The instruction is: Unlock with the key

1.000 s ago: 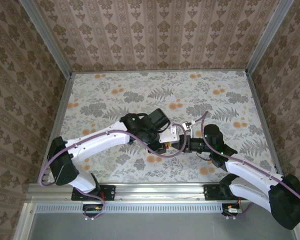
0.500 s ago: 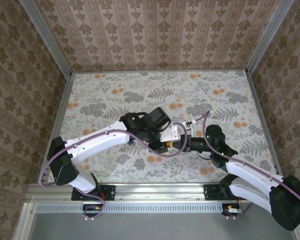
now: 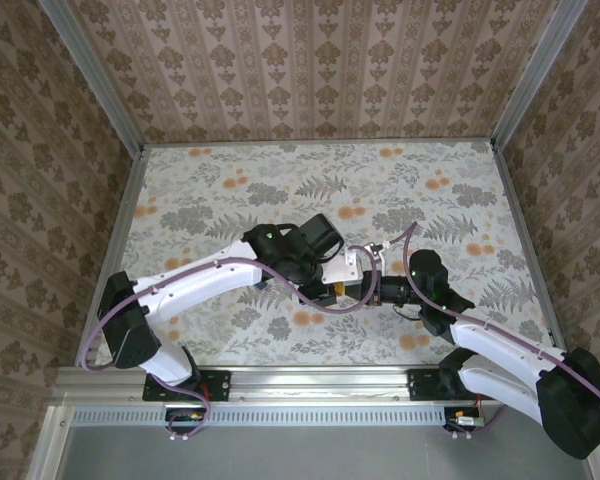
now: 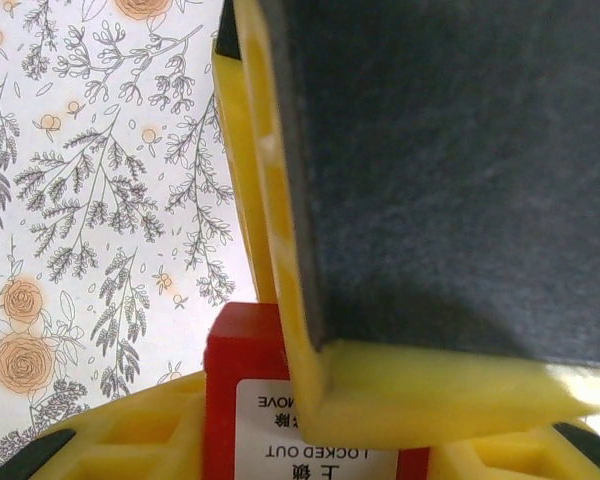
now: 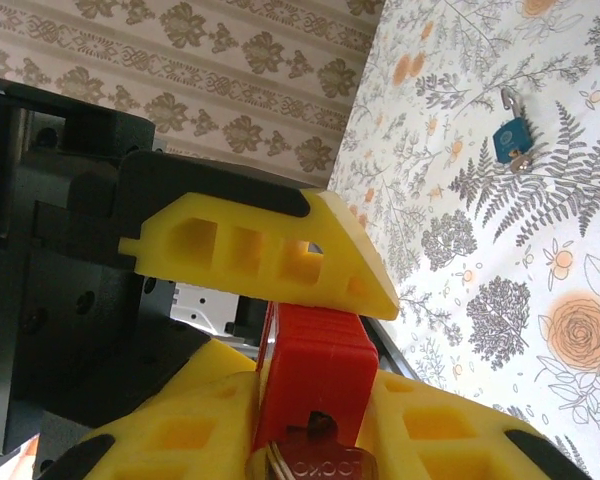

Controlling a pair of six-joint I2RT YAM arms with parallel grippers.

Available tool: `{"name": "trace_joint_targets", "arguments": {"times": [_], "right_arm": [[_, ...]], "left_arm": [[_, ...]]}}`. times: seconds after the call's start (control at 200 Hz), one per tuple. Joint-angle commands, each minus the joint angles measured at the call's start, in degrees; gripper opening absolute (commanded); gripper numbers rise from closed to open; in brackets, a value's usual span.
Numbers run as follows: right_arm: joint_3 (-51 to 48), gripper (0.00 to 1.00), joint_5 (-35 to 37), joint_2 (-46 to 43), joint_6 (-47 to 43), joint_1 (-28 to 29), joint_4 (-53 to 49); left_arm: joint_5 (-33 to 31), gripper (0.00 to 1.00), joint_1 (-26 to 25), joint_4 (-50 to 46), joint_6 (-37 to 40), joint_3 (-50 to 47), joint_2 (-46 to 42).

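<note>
The key is seen at the very bottom of the right wrist view. Its metal head, with a thin ring on it, is stuck out from the end of the red padlock, so the blade is judged to be inside the keyhole already. The key head is placed right between the two yellow fingers of the right gripper. The fingers are set close on both sides of it, but whether the key is truly pinched cannot be told.

The red padlock is held up off the table, near the middle, where the two arms come together in the top view. It is clamped by the left gripper — in the left wrist view its red body and white label are squeezed between the yellow fingers. The metal loop of the padlock is hidden, so it cannot be said if it is locked or not.

Far off on the flowery table a small blue padlock with a metal loop is laid.

So some of the job is judged done: the padlock is picked up and the key is put in. What is left is a firm pinch on the key head, a turn, and the loop being popped open
</note>
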Motion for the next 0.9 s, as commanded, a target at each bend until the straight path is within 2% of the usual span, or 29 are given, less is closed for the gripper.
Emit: {"name": "trace_joint_targets", "arguments": {"times": [0.0, 0.115, 0.4, 0.675, 0.895], "right_arm": [[0.56, 0.28, 0.86, -2.5, -2.73, 0.59, -1.0], [1.0, 0.27, 2.58, -4.74, -4.22, 0.59, -4.51], [1.45, 0.26, 5.16, -6.32, -5.73, 0.41, -7.82], [1.71, 0.25, 7.04, -6.92, -6.65, 0.25, -9.65], [2.36, 0.25, 7.15, -7.93, -7.87, -1.23, -11.84]], "left_arm": [[0.36, 0.33, -0.5, 0.17, 0.54, 1.6, 1.03], [-0.64, 0.35, -0.57, 0.09, 0.47, 1.31, 0.96], [-3.45, 0.53, -0.62, 0.93, -0.2, 0.12, -0.69], [-5.25, 0.58, -0.56, 1.75, -0.59, -1.23, -2.27], [-6.45, 0.69, 2.93, 6.26, -3.29, -5.32, -9.2]]}}
